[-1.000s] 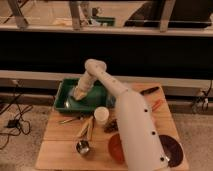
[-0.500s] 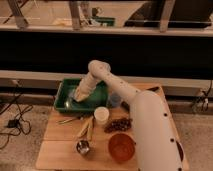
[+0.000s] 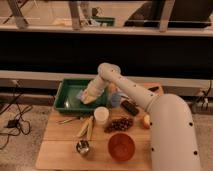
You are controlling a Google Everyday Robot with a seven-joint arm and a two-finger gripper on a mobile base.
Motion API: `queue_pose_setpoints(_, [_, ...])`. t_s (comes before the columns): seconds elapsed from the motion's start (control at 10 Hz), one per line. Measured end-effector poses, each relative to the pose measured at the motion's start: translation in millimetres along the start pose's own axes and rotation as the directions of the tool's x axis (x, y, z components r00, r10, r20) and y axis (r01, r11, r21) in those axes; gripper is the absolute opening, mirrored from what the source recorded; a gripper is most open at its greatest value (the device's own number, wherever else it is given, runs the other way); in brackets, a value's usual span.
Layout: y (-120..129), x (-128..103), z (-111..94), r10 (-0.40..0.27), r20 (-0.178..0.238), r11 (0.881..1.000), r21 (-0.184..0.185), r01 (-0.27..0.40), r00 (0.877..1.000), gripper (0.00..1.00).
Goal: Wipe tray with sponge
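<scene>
Camera view: gripper (image 3: 88, 98) over tray (image 3: 66, 96), cup (image 3: 115, 99) alongside.

Green tray (image 3: 65, 98); pale blue sponge (image 3: 80, 94) — cream-yellow gripper (image 3: 87, 99); orange-red bowl (image 3: 121, 147).

White arm reaching to ten o'clock across the desk (image 3: 55, 150), end effector (image 3: 88, 98) low inside the green tray (image 3: 64, 95), pale blue sponge (image 3: 81, 93) at its tip, orange-red bowl (image 3: 121, 146) at six o'clock, white cup (image 3: 101, 115) centre, grapes (image 3: 118, 124) beside it

The wooden table (image 3: 60, 150) carries the green tray (image 3: 67, 92), orange-red bowl (image 3: 121, 146), grapes (image 3: 119, 124); hand (image 3: 88, 98) over tray.
</scene>
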State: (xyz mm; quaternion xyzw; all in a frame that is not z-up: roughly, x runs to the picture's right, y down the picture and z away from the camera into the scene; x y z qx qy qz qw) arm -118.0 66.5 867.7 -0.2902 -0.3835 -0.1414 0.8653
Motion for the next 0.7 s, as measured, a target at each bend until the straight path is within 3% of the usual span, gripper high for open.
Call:
queue_pose_setpoints(0.3, [10.8,4.0,18.1,0.017,-0.004,1.000,-0.021,-0.017,1.000,0.09])
queue_pose_setpoints(0.7, [23.4,21.7,8.4,0.056,-0.045,0.998,-0.010,-0.057,0.997,0.09])
